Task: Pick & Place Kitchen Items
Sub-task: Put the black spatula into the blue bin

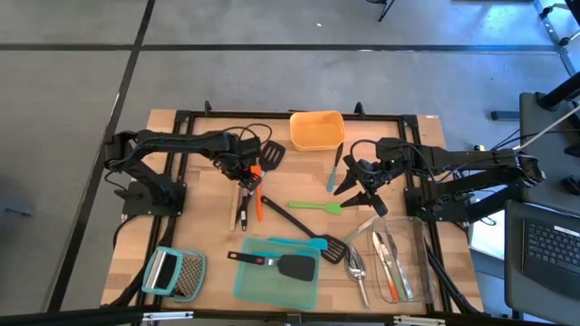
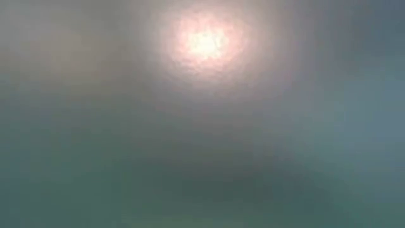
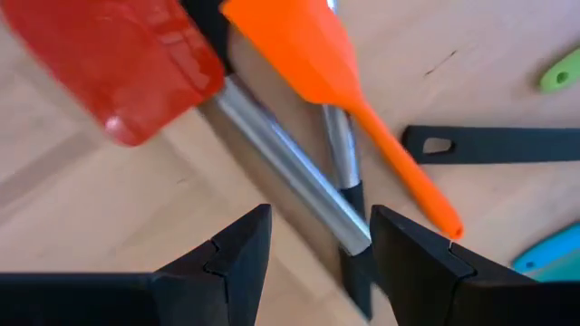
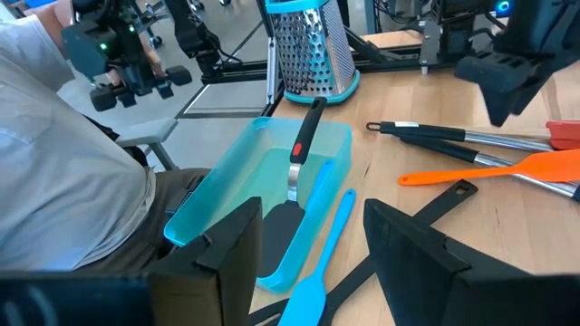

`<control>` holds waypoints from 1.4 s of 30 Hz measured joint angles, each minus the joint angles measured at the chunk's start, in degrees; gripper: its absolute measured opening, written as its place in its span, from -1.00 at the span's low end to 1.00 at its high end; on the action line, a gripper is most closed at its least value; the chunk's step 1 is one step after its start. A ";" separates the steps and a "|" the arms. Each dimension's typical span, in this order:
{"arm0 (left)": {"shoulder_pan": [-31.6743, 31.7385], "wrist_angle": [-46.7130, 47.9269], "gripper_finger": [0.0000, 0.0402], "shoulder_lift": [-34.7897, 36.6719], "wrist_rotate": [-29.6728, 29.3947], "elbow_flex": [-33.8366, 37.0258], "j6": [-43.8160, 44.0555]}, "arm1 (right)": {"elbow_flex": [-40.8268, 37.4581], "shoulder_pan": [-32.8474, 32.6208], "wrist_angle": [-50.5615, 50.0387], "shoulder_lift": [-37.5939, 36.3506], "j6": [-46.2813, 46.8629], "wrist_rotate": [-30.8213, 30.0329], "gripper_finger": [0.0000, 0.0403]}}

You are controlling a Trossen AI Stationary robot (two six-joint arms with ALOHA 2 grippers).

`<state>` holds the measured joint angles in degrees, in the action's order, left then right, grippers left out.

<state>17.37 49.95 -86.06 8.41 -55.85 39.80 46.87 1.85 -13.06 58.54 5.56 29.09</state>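
- The left gripper (image 1: 246,172) is hovering low over a loose cluster of long-handled utensils (image 1: 246,195) on the left-centre of the wooden table (image 1: 195,226); its two dark fingers (image 3: 237,258) are standing apart with nothing between them.
- In the left wrist view, a silver tubular metal handle (image 3: 285,172) is running diagonally toward the gap between those fingers, its near end lying just ahead of the right-hand pad, so it looks like the likeliest thing to be taken.
- A slim orange silicone spatula (image 3: 335,81) is crossing just beside that handle, and a red flat turner head (image 3: 113,63) is lying on its other side, so the jaws are facing a crowded spot; a straight descent could, in my judgement, catch two handles at once.
- In the high view the cluster's long axes are pointing roughly toward the front edge of the table, away from the orange square container (image 1: 316,129).
- The left arm is clearly the nearer one to this pile.
- The right gripper (image 1: 366,186) is waiting, spread and empty, right of centre, near a green silicone spatula (image 1: 317,206) and a teal rectangular tray (image 4: 263,181) holding a black turner (image 4: 292,213).
- The low view is showing nothing usable.
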 joint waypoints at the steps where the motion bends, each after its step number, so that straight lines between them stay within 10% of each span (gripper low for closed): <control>1: -0.02 -1.11 -0.08 0.00 0.29 0.76 0.57 | 0.00 0.00 0.00 0.00 0.00 0.01 -0.02; 32: -1.51 -7.12 -0.09 -10.25 4.23 2.97 -0.17 | 0.00 -0.01 0.00 0.02 -0.44 -0.05 -0.02; 42: -1.62 -6.40 -0.51 -10.15 4.05 3.01 -2.89 | 0.00 -0.02 0.00 0.02 -0.44 -0.01 -0.02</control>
<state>15.75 43.55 -96.22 12.46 -52.84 36.92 46.87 1.83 -13.06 58.57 5.13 29.08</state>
